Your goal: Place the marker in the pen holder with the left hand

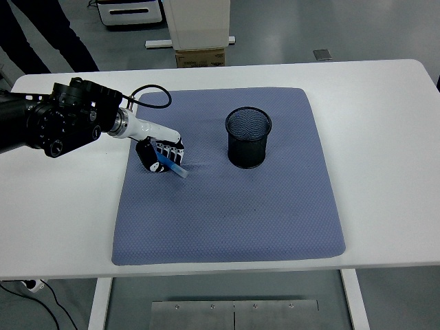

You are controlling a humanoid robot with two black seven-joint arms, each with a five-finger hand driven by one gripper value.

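White worktop [385,137] carries a blue-grey mat [234,213], and we see the left hand [159,155] reaching in low over its left part, fingers [173,147] clamped on the blue marker [172,166], which slants down toward the mat. We find the black mesh pen holder [248,137] upright, well to the hand's right, with nothing visible inside.

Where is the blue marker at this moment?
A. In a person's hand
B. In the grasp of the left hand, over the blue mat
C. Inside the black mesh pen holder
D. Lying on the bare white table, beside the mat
B: the left hand has its fingers closed around the blue marker above the blue mat, well left of the pen holder.
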